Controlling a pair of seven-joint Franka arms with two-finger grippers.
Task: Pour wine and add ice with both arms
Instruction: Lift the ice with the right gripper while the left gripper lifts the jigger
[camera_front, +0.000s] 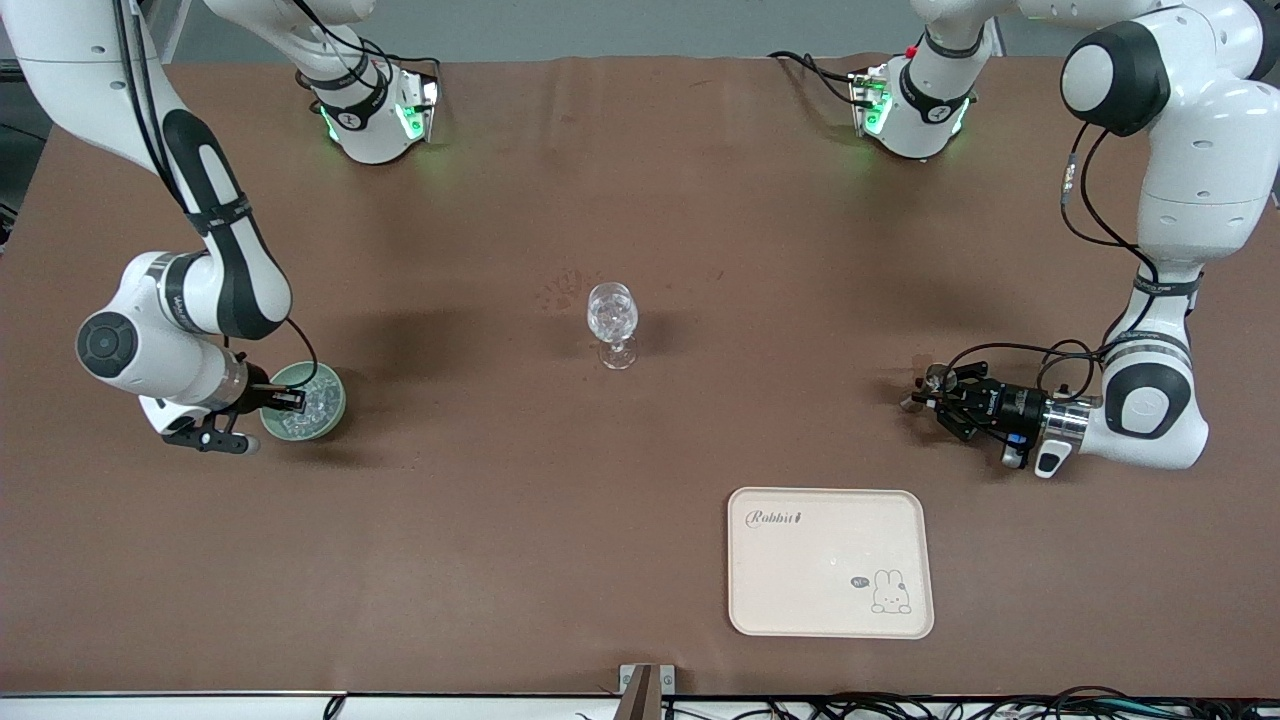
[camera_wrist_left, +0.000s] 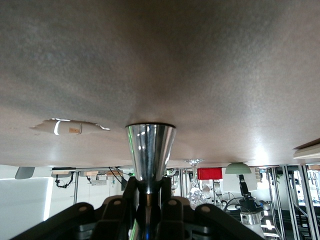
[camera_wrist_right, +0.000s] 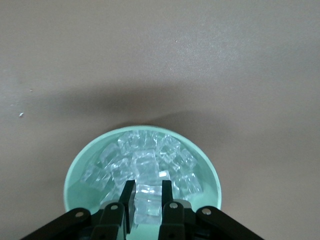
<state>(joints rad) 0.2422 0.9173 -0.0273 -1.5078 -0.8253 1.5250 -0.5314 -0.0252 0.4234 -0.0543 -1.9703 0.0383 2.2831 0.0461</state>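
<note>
Jigger clamped at waist by left gripper, low over table toward left arm's end; to be kept level until over glass. Right gripper in bowl, fingers narrowly apart around ice; one cube to be pinched squarely.

I'm seeing a plain brown table covering under everything. The round pale-green bowl is showing a mint inside — its heap of small clear ice cubes is glinting white. The clear stemmed glass is looking colourless. The shiny steel jigger is mirroring grey and black streaks. The cream rectangular tray is carrying dark "Rabbit" lettering and a white rabbit drawing — otherwise unpatterned.
</note>
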